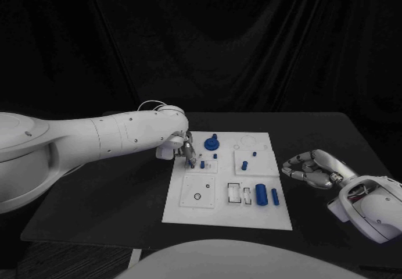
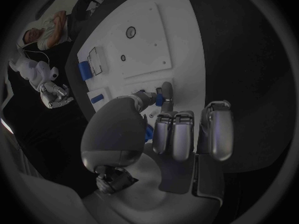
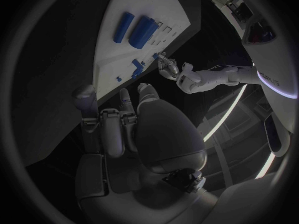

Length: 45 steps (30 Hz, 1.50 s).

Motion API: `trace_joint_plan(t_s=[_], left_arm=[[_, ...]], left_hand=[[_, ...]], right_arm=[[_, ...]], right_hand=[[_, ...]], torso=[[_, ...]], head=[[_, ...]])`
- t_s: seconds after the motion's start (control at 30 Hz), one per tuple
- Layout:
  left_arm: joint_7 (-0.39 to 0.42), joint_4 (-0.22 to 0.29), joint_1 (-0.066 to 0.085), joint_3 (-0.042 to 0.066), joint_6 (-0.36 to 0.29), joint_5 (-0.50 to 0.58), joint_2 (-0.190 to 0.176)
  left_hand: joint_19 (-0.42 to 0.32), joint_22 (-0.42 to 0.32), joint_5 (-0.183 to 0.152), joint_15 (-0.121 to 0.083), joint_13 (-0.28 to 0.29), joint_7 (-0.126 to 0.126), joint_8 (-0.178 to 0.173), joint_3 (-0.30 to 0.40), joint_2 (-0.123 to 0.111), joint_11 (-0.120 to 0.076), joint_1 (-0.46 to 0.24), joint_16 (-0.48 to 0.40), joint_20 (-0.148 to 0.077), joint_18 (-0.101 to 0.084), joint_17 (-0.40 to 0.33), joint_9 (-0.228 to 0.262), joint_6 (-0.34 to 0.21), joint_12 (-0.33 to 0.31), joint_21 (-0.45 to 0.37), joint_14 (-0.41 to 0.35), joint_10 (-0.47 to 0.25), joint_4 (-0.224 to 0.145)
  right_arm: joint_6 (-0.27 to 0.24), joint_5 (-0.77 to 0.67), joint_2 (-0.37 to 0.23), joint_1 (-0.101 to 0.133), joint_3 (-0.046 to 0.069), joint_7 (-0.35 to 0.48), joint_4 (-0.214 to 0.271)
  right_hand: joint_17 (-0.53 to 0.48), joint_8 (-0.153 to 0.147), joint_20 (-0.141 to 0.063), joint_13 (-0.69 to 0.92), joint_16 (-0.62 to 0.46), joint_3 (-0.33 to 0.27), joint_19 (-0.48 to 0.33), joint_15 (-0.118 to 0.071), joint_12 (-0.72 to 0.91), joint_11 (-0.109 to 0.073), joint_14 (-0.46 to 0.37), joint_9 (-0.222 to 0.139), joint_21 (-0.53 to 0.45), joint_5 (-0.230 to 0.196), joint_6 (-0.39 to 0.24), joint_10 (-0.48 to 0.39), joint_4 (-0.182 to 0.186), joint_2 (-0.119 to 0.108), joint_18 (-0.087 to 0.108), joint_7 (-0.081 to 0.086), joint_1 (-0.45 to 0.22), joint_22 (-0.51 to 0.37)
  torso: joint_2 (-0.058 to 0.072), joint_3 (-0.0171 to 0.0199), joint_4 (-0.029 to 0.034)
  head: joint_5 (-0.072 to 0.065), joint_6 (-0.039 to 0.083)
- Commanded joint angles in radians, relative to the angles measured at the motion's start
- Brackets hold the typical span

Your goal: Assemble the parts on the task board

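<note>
The white task board (image 1: 230, 212) lies mid-table. My left hand (image 1: 178, 146) hangs over its near-left upper section, thumb and a finger pinching a small blue peg (image 2: 159, 99) just above the board (image 2: 146, 45). A round blue part (image 1: 211, 142) stands beside that hand, with small blue pegs (image 1: 244, 165) around it. Two blue cylinders (image 1: 261, 195) lie near the board's front right; they also appear in the right wrist view (image 3: 142, 32). My right hand (image 1: 312, 168) hovers above the table right of the board, fingers loosely bent, holding nothing. The left hand (image 3: 171, 67) shows at the board's edge (image 3: 134, 5).
The board carries a round recess (image 1: 197, 196) and rectangular slots (image 1: 239, 193) at its front. Black table (image 1: 117, 197) surrounds it, with free room to the left and at the back right. The table's front edge runs close below the board.
</note>
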Motion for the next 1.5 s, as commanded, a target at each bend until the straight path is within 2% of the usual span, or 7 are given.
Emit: trace_joint_plan(t_s=[0.03, 0.53, 1.07, 1.5], left_arm=[[0.002, -0.003, -0.004, 0.001, 0.005, 0.008, 0.004], [0.008, -0.008, -0.017, 0.001, 0.032, 0.008, 0.011], [-0.003, -0.009, -0.019, 0.001, 0.048, 0.030, 0.008], [-0.004, 0.014, -0.019, 0.001, 0.029, 0.034, -0.008]], left_hand=[[0.030, 0.202, 0.001, -0.002, 0.263, -0.004, -0.005, 0.028, 0.007, 0.003, 0.007, 0.003, 0.000, 0.016, 0.263, 0.000, 0.001, 0.004, -0.007, 0.106, 0.106, -0.033], [0.029, 0.201, -0.002, -0.002, 0.263, -0.005, -0.005, 0.026, 0.007, 0.003, 0.003, 0.003, 0.000, 0.016, 0.263, 0.001, 0.001, 0.004, -0.010, 0.106, 0.106, -0.036], [0.027, 0.199, -0.003, -0.002, 0.263, -0.005, -0.005, 0.026, 0.009, 0.002, 0.000, 0.003, 0.000, 0.017, 0.263, 0.002, 0.001, 0.004, -0.016, 0.106, 0.106, -0.042], [0.025, 0.197, 0.010, -0.003, 0.262, -0.007, -0.004, 0.029, 0.016, 0.001, -0.005, 0.003, 0.000, 0.019, 0.263, 0.005, 0.005, 0.002, -0.023, 0.106, 0.105, -0.058]], right_arm=[[0.004, -0.002, -0.001, -0.002, 0.000, -0.016, 0.002], [0.004, -0.002, -0.004, -0.002, 0.000, -0.017, 0.004], [0.006, -0.002, -0.002, -0.002, 0.000, -0.017, 0.002], [0.006, -0.002, -0.002, -0.002, 0.000, -0.018, 0.002]], right_hand=[[0.154, 0.006, 0.000, 0.029, -0.003, 0.005, -0.004, 0.000, -0.004, -0.001, 0.040, -0.001, -0.005, 0.003, 0.002, 0.056, -0.001, -0.001, 0.020, 0.001, 0.009, 0.092], [0.154, 0.006, -0.001, 0.029, -0.003, 0.007, -0.005, 0.000, -0.004, -0.001, 0.040, -0.002, -0.006, 0.003, 0.002, 0.056, -0.001, 0.000, 0.020, 0.001, 0.012, 0.091], [0.154, 0.006, -0.001, 0.030, -0.003, 0.008, -0.005, 0.000, -0.004, -0.001, 0.040, -0.002, -0.006, 0.003, 0.002, 0.056, -0.002, 0.000, 0.020, 0.001, 0.014, 0.091], [0.154, 0.006, -0.001, 0.029, -0.003, 0.011, -0.005, 0.000, -0.004, -0.001, 0.040, -0.002, -0.006, 0.004, 0.002, 0.056, -0.002, 0.001, 0.020, 0.001, 0.018, 0.091]], torso=[[0.000, -0.0003, -0.0001], [0.000, 0.0003, 0.0000], [0.000, 0.0002, 0.0000], [0.000, 0.0003, 0.0007]], head=[[0.000, 0.000], [-0.001, 0.000], [0.002, 0.000], [0.002, 0.000]])
